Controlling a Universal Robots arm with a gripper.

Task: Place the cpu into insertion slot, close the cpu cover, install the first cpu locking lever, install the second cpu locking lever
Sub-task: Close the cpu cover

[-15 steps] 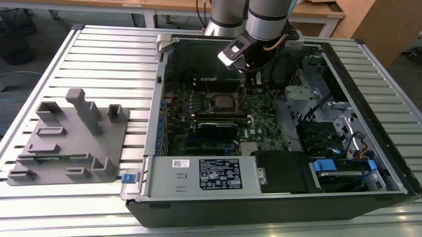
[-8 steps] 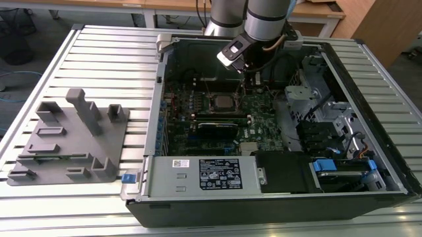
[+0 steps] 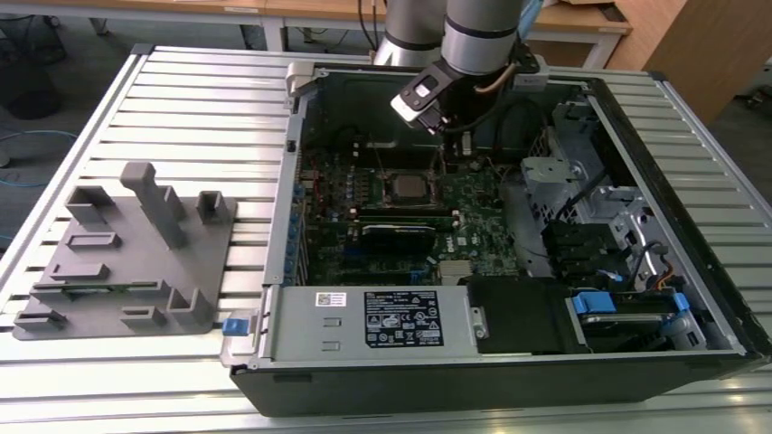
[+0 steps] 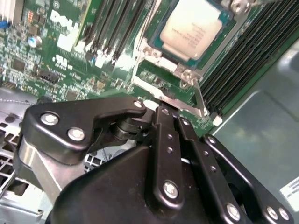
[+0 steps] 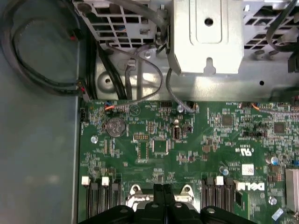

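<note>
The cpu (image 4: 195,27), a flat square chip with a silver-tan top, lies in the insertion slot (image 3: 408,188) on the green board. The cpu cover (image 4: 150,52), a thin silvery frame, stands open, raised off the chip. A thin metal locking lever (image 4: 200,95) runs along one side of the socket and ends close to my fingertips. My gripper (image 4: 170,114) hovers just beside the socket with its black fingers (image 5: 159,193) pressed together and nothing between them. In the exterior view my gripper (image 3: 455,149) hangs above the board, a little behind the socket and toward that view's right.
Black memory slots (image 4: 247,51) flank the socket. A black graphics card (image 3: 399,237) sits in front of it, then the power supply (image 3: 362,321). A metal drive cage (image 5: 208,37) and loose cables (image 5: 140,70) lie past the board edge. A grey fixture (image 3: 121,244) stands outside the case.
</note>
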